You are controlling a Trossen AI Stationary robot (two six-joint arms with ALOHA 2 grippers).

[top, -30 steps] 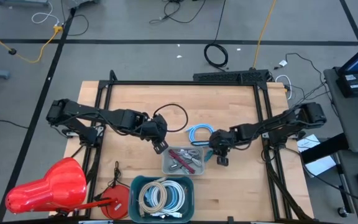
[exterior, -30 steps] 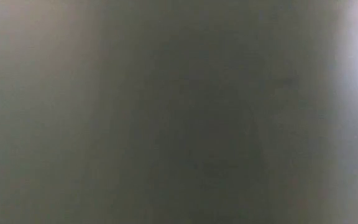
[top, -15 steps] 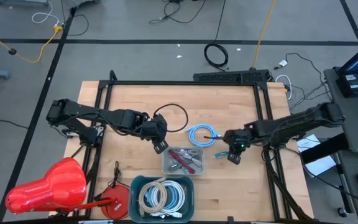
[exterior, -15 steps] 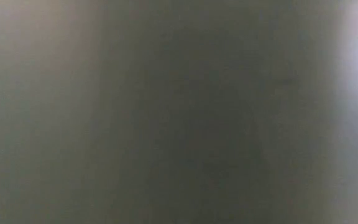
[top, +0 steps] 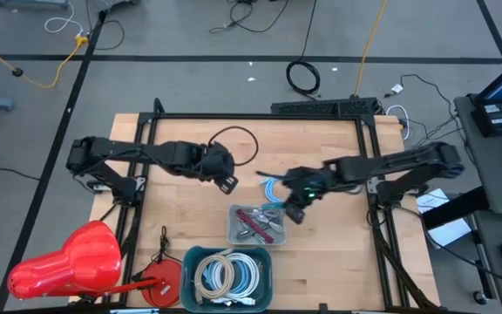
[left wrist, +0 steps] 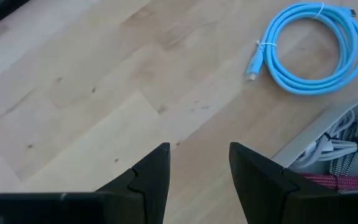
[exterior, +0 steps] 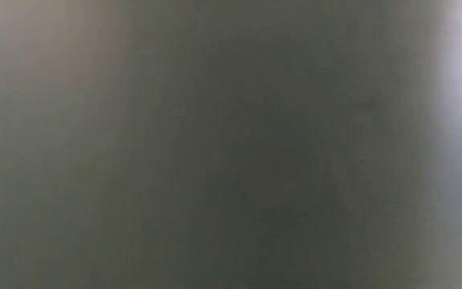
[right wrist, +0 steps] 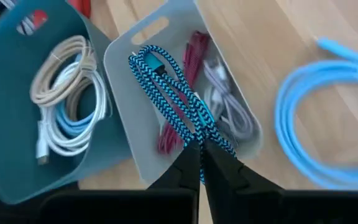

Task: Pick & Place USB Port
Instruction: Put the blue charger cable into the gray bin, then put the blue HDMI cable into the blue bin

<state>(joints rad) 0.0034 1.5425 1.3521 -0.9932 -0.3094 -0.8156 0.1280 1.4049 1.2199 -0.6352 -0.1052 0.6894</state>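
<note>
Braided cable [right wrist: 178, 93] — pinched between right jaws

Your high view looks straight down on the whole bench [top: 181, 139]. The low view shows only grey blur. Both wrist views sit close, angled down at the wood; they share the light blue cable [left wrist: 309, 46] and the grey tray [right wrist: 142, 149] with the overhead shot.

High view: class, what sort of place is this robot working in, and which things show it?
Probably a robotics lab or workshop: a wooden table in a black frame, loose cables on the grey floor, and bins of coiled USB cables.
</note>
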